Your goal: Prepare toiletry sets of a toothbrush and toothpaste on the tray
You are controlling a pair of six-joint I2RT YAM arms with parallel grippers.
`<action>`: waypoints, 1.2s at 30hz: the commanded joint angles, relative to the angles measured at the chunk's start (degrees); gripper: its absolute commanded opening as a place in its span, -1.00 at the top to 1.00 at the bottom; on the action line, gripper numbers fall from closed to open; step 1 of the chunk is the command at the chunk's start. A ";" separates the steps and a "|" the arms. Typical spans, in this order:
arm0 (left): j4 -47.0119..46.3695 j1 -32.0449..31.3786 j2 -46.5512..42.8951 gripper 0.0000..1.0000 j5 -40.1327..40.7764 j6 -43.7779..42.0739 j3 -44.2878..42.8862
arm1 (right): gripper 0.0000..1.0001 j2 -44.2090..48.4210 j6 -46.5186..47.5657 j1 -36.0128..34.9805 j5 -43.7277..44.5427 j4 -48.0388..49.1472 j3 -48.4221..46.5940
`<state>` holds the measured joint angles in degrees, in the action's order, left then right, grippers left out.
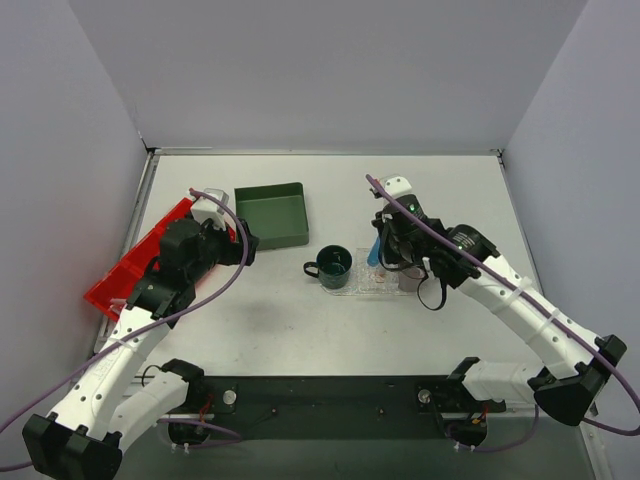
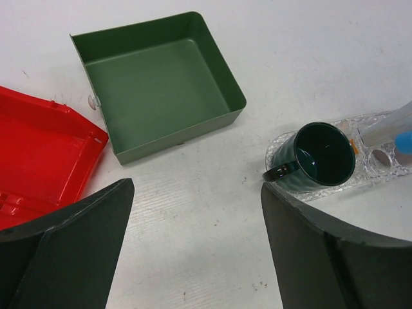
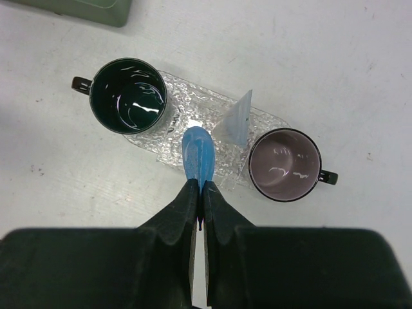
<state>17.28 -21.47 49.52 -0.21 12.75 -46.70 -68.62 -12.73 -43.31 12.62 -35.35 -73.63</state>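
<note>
I read the right gripper point(image 3: 198, 192) as clamped shut on a toothpaste tube point(image 3: 197, 154). The tube's glossy, rounded light-blue end hangs over the tray point(image 3: 177, 132). The tray is clear pebbled plastic, oblong with rounded ends. A pale, wedge-shaped toothpaste tube point(image 3: 235, 119) sits on it between a dark green mug point(image 3: 127, 96) and a pink-lined mug point(image 3: 284, 164). The left gripper point(image 2: 193, 193) stands wide, holding nothing.

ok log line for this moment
left gripper open, empty | right gripper shut on toothpaste over tray | second toothpaste on tray
</note>
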 commanded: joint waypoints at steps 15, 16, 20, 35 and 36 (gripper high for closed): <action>-0.05 0.12 -0.47 -0.81 1.61 -1.24 -0.50 | 1.00 -5.47 2.54 3.32 -0.67 8.19 0.94; 0.04 0.20 -0.39 -0.81 1.61 -1.24 -0.50 | 1.00 -5.73 2.45 3.41 -0.58 8.28 1.03; 0.04 0.12 -0.21 -0.81 1.61 -1.24 -0.41 | 1.00 -6.26 2.27 3.49 -0.58 8.37 1.47; 0.04 0.20 0.84 -0.80 1.44 -1.33 -0.68 | 1.00 -7.58 2.80 4.11 -0.49 9.34 3.05; 0.04 0.20 0.84 -0.80 1.35 -1.33 -0.68 | 1.00 -7.93 2.80 4.11 -0.75 9.51 3.14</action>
<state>18.00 -21.47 50.30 0.84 12.16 -46.70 -75.81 -10.41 -39.66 11.53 -27.86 -70.76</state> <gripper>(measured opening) 0.902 0.009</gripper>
